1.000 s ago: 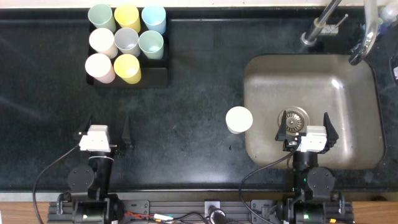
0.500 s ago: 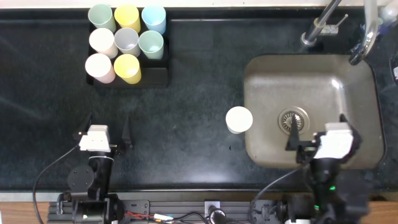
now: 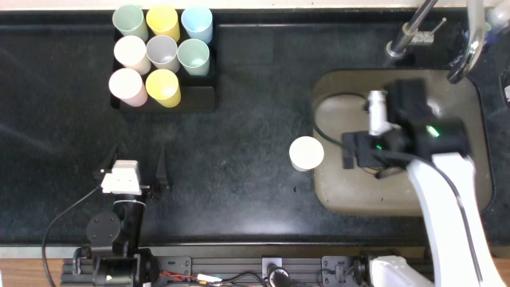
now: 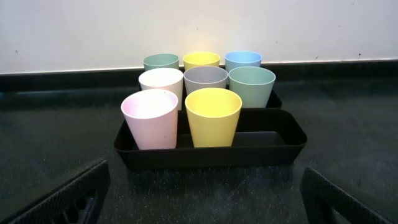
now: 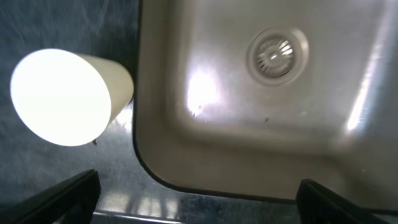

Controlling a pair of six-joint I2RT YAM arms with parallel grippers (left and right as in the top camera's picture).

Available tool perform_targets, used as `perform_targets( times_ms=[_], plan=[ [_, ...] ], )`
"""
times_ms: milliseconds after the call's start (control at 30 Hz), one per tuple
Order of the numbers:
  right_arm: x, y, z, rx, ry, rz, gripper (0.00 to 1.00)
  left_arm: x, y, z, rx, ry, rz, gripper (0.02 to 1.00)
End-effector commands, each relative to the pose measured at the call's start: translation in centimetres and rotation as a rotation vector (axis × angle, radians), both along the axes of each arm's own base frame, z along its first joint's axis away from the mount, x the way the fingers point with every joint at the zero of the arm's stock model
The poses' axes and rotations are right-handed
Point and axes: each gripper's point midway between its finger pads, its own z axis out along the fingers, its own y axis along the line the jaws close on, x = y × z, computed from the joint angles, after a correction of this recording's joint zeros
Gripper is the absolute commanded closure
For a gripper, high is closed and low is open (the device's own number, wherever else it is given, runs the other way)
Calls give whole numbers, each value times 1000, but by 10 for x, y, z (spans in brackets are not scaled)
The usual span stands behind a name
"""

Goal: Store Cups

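From the top view I see the black tray (image 3: 199, 97) at the far left of the dark counter (image 3: 239, 119). It holds eight cups (image 3: 162, 53), and its near right compartment is bare. The loose cream cup (image 3: 306, 153) stands on the counter just beside the left rim of the sink (image 3: 462, 104), well apart from the tray. My left gripper (image 3: 137, 163) sits low near its base with its claw spread open and nothing in it. My right gripper (image 3: 351, 151) hangs over the sink's left side, pointing toward the cream cup and close to it without touching. A tap (image 3: 410, 32) stands behind the sink.

In the left wrist view the tray faces me. The cups sit in rows: pink and yellow in front, then white, grey and green, then green, yellow and blue at the back. My two fingers (image 4: 74, 193) are wide apart, short of the tray.

The right wrist view looks down on the cream cup at the sink's curved corner, with the drain (image 5: 278, 53) farther off. I cannot tell if the cup's mouth is up. The fingers (image 5: 62, 199) are spread wide, holding nothing.
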Motion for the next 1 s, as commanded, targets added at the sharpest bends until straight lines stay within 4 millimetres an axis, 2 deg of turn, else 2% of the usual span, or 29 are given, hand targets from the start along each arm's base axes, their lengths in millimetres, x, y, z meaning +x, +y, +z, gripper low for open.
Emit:
perform_targets(
  times_ms=[33, 200, 533, 700, 1000],
  plan=[
    [16, 22, -6, 3, 4, 80, 5, -1, 0, 2, 10, -6, -4, 18],
    [27, 31, -14, -39, -11, 134, 3, -1, 0, 2, 10, -6, -4, 18],
    [42, 50, -14, -6, -71, 189, 5, -1, 0, 2, 10, -6, -4, 18],
    [43, 52, -21, -6, -48, 194, 5, -1, 0, 2, 10, -6, -4, 18],
    [39, 54, -46, -26, 59, 215, 5, -1, 0, 2, 10, -6, -4, 18]
  ],
)
